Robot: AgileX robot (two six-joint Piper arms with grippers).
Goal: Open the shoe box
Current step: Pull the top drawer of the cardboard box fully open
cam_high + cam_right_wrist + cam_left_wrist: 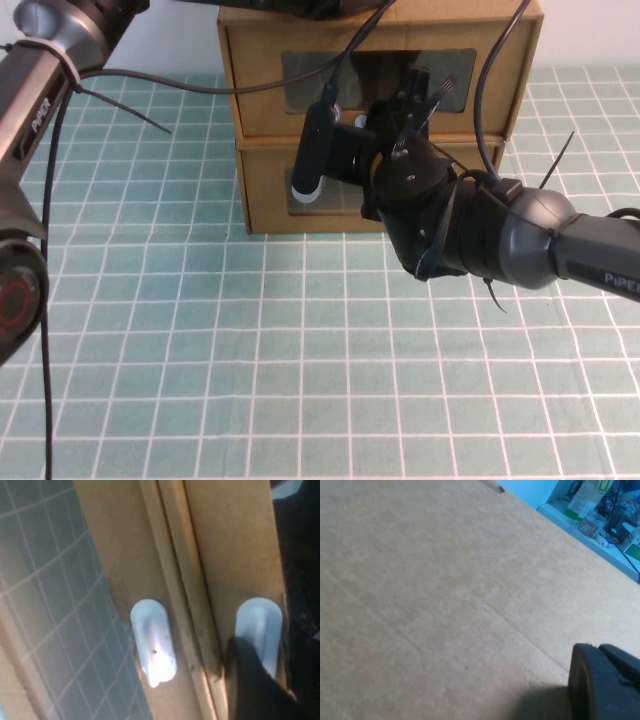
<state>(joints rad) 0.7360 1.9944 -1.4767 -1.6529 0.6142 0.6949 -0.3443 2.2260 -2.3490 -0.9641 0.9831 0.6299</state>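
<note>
**A:** Where's the R arm rel. to the shoe box?

**B:** The right gripper (305, 165) is at the front face of the shoe box (262, 190). That's a single box; the upper part is its own lid. The arm reaches in from the shoe box's front-right, above the mat (200, 350).

**A:** Holding anything?

**B:** Not that I can see. The white fingertips (152, 645) stand part-way apart, w/ a raised cardboard edge (185, 605) of the front face running between them. Both tips are v. close to the face, maybe touching. No clamp visible yet.

**A:** And the left gripper (605, 685)?

**B:** Above the shoe box, right over its lid. The left wrist view shows only cardboard under it. Can't tell if it's open or closed. Prob. there to pin the box down.

**A:** So how to do this step well?

**B:** IMO:
- Close squarely on that edge, both pads on cardboard.
- Fold the lid up from the front face, level and slow. Looks like a fold-open lid, so any twist could jam it or tear the lip.
- Thin card crushes easily, so grip firm, not hard.
- If the box slides w/ the pull, it needs more hold from above before pulling further.
</note>
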